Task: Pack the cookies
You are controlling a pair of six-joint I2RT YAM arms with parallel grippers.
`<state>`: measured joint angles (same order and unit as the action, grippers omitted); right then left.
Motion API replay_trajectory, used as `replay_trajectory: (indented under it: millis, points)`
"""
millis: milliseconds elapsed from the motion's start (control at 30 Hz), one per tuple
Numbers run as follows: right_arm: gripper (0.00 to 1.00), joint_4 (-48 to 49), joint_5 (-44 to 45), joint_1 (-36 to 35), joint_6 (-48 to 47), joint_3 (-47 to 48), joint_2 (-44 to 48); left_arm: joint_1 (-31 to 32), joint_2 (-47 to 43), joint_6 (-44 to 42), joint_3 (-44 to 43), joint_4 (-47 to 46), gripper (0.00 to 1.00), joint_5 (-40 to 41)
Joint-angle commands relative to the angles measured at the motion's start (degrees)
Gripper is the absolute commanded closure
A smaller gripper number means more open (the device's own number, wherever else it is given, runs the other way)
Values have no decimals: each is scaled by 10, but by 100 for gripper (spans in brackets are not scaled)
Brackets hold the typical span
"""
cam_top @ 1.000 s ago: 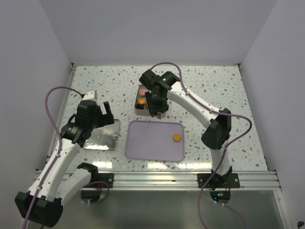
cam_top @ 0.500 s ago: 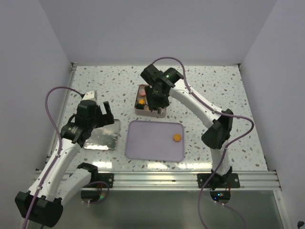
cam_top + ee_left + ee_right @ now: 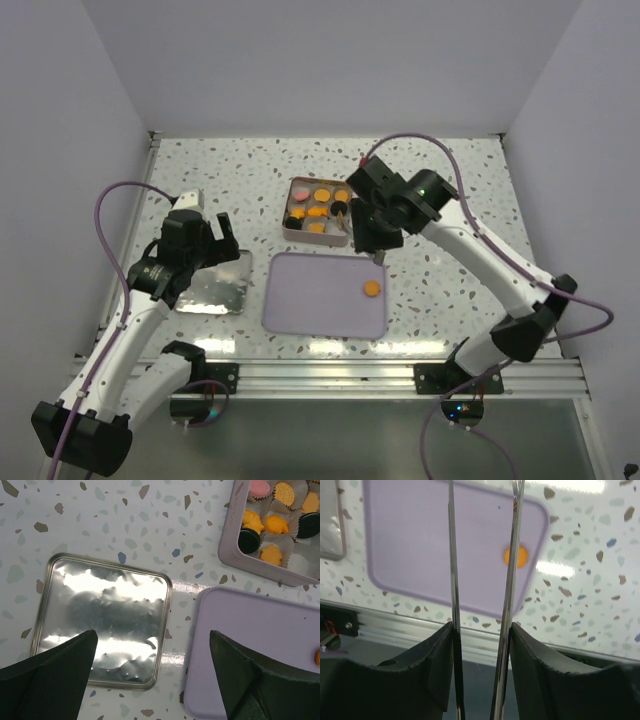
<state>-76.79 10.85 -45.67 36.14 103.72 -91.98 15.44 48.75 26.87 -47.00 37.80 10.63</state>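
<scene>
One round orange cookie (image 3: 371,288) lies on the right part of the lavender tray (image 3: 310,300). The square tin (image 3: 287,222) behind it holds several cookies in white cups: orange ones (image 3: 316,211), a pink one (image 3: 300,186) and two black ones (image 3: 296,213). My right gripper (image 3: 379,252) hangs over the tray's far right corner, just behind the lone cookie. Its thin metal fingers (image 3: 452,555) stand apart with nothing between them, and the cookie (image 3: 520,556) shows behind the right blade. My left gripper (image 3: 203,243) is open and empty above the tin's lid (image 3: 102,620).
The shiny metal lid (image 3: 212,283) lies flat left of the tray. In the left wrist view the tin (image 3: 227,550) is at the top right and the tray (image 3: 250,645) at the lower right. The metal rail (image 3: 330,377) runs along the near table edge.
My right arm has swung from over the tin to the right and nearer, to the tray's far right corner. The tin's cookies are now uncovered. The left arm has not moved.
</scene>
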Motion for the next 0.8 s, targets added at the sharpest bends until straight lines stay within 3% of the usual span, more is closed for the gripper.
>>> replay_trajectory:
  millis: [0,167,367,767]
  points:
    - [51,-114,-3,3,51,-90,101,2,-1,-8,0,-21,0,-5]
    - [52,-105,-33,1,84,-216,181,5,-1,-8,-1,-21,0,-6]
    - [51,-71,-79,1,108,-304,244,8,-3,-7,0,-21,1,-5]
    - [51,-35,-105,-11,121,-349,253,13,-12,-5,0,-20,0,-3]
